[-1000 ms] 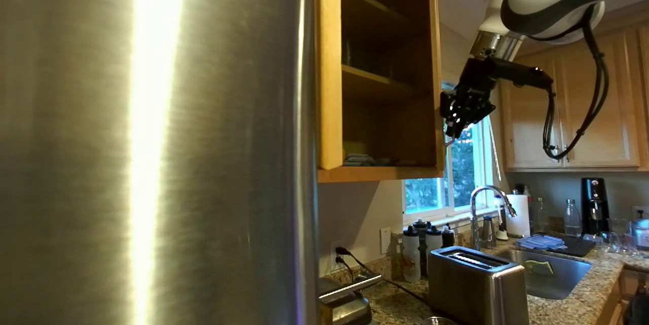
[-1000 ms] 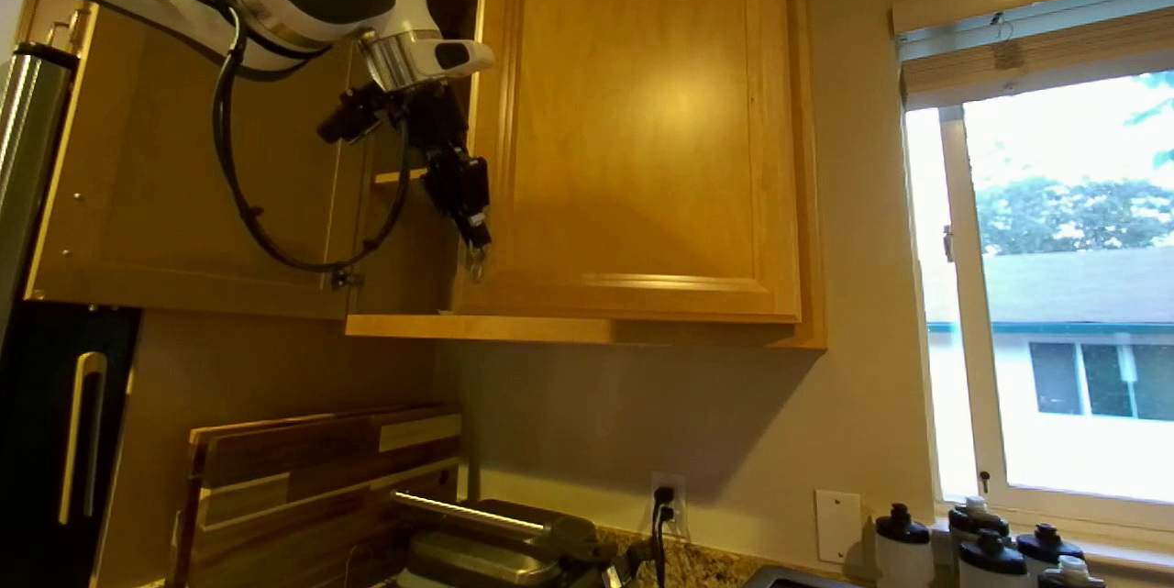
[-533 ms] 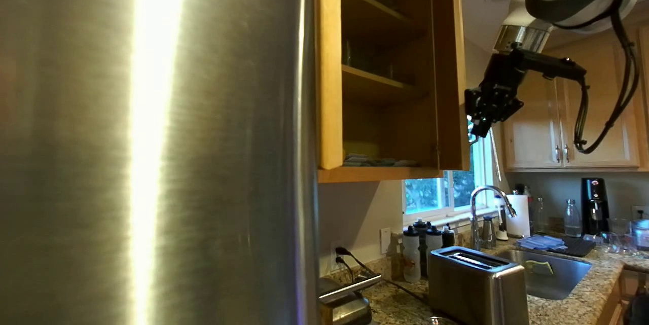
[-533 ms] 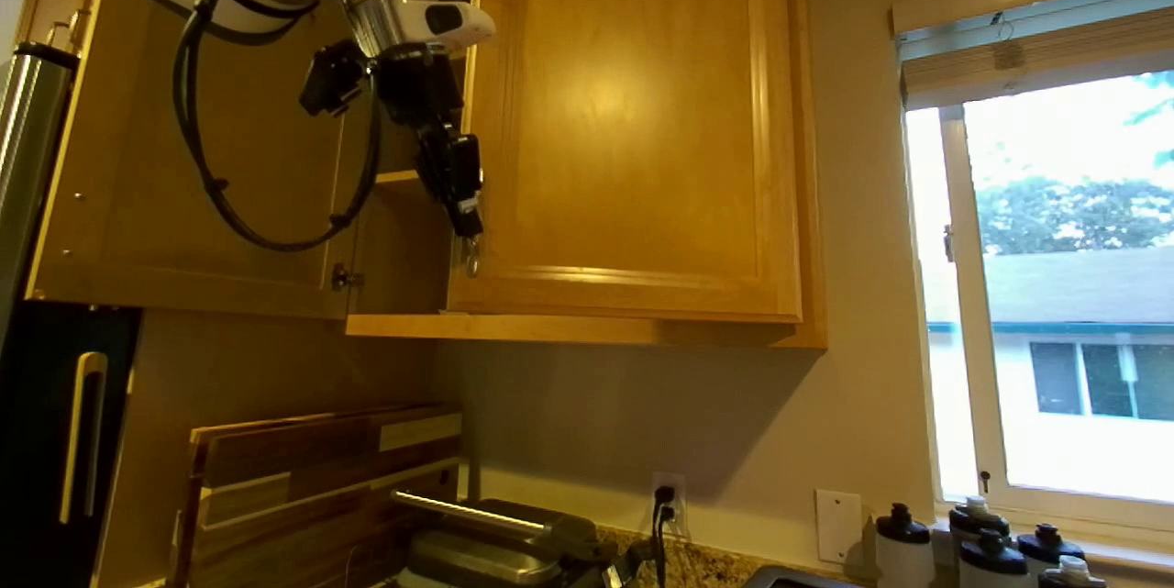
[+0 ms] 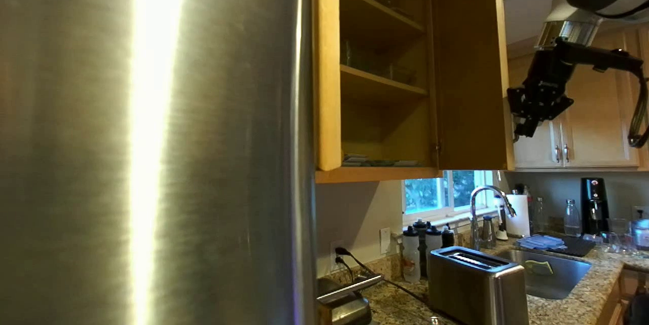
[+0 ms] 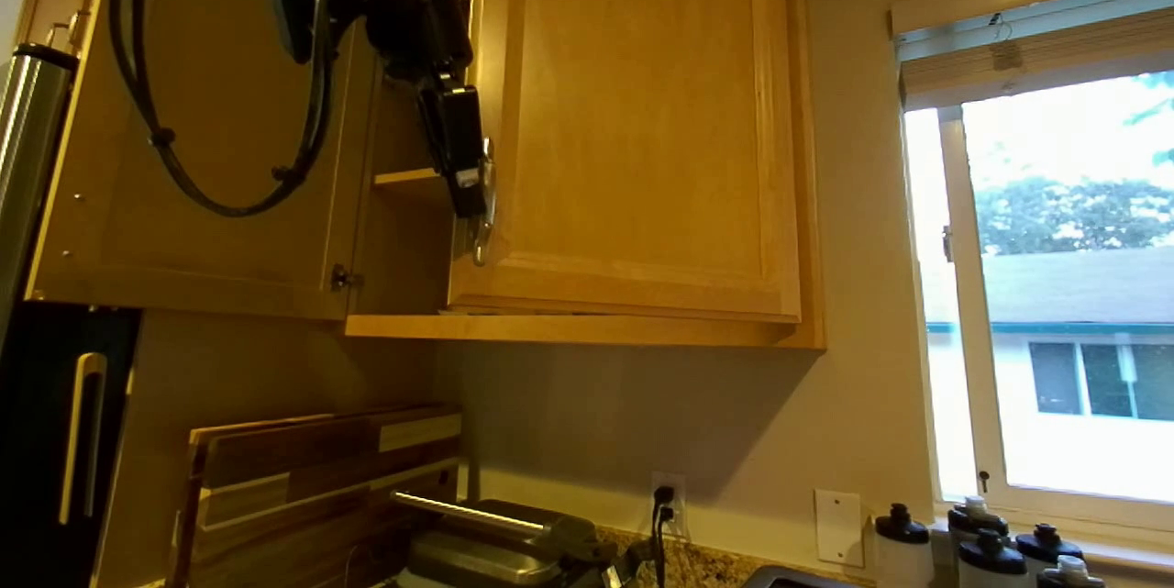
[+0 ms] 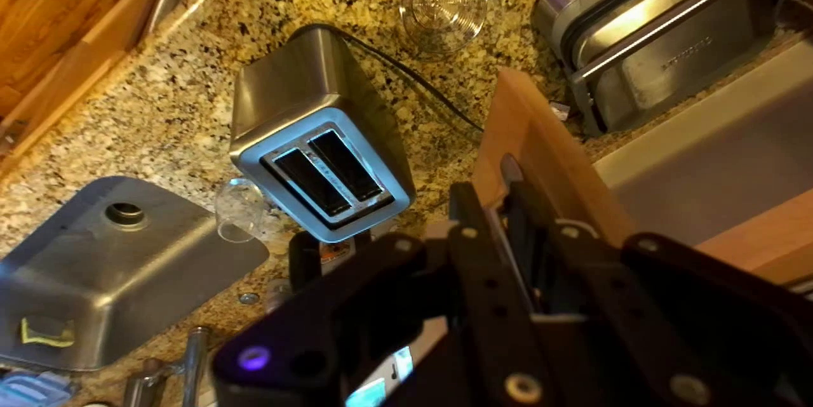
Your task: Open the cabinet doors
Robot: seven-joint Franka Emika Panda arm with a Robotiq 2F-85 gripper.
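Observation:
The right cabinet door is honey-oak and stands swung out from the cabinet; its inner side shows in an exterior view. Its slim metal handle is at its free edge. The left cabinet door stands wide open, and its edge shows too. My gripper is at the right door's free edge. Its fingers are close together, with a narrow gap, around the handle; its grip is partly hidden. The gripper also shows in both exterior views.
A steel fridge fills one side. A toaster, a grill appliance, a glass and a sink are below. Several bottles stand by the window. Cutting boards lean under the cabinet.
The right door has swung further open, showing more of the shelves. The gripper has moved outward with the door's edge, staying at the handle. The left door has not moved.

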